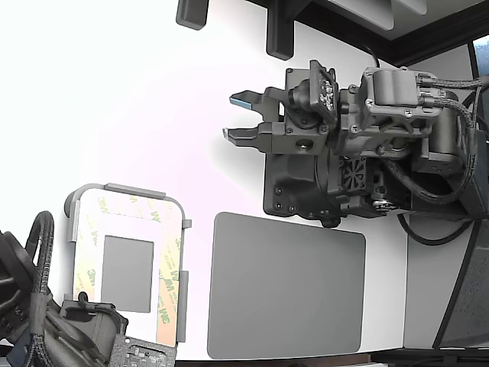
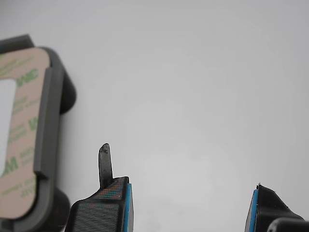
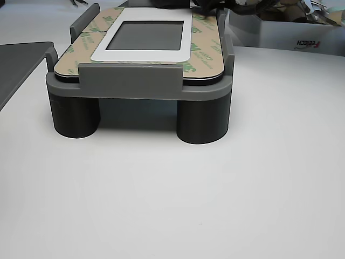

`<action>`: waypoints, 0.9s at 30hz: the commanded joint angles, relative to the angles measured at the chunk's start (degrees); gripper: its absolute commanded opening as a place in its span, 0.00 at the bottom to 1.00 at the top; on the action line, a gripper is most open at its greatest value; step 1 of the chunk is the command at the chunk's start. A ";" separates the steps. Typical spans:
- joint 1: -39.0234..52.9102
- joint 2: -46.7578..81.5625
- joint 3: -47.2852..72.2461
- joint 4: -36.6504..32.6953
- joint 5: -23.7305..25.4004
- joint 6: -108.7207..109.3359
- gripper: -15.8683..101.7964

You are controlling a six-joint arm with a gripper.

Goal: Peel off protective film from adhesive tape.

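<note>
White matte surface (image 1: 137, 99) carrying everything in view. Dark grey flat rectangular mat with rounded corners (image 1: 286, 287) lying near the lower middle of the exterior view, apart from the fixture. Black robot arm with cable bundles (image 1: 367, 145) occupying the exterior view's right, above the mat. Light-grey rounded-corner tray (image 1: 182, 287) sitting at the exterior view's lower left; other view shows it raised on short dark cylindrical feet (image 3: 202, 123). Adhesive tape border of flat strips (image 1: 92, 229) framing a grey square window (image 1: 127, 273) on top of the tray. Peach-tinted paper liner film with repeating green "3M" print (image 1: 166, 294) still lying flat on the tape strips, no edge visibly lifted. Black two-finger gripper with blue pads (image 1: 238, 116) hovering over bare surface, well apart from the tray, jaws spread wide, nothing between them. Wrist view: same gripper (image 2: 190, 205), a thin dark blade-like tip (image 2: 105, 162) projecting from one finger, tray corner at frame edge. Second dark arm (image 1: 30, 306) partly seen beside the tray.
</note>
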 commanded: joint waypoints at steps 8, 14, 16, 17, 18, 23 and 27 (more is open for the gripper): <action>6.59 1.23 0.70 -3.96 -0.18 -77.08 0.04; 6.59 1.23 0.70 -7.12 -0.09 -73.83 0.03; 6.59 0.88 0.70 -9.14 -0.44 -72.42 0.03; 6.59 0.09 0.70 -10.81 -0.53 -71.63 0.03; 6.59 -1.05 0.70 -12.66 -0.53 -71.19 0.03; 6.77 -10.55 0.62 -22.32 -1.58 -73.39 0.03; 9.84 -21.45 -0.88 -30.76 -0.62 -77.96 0.03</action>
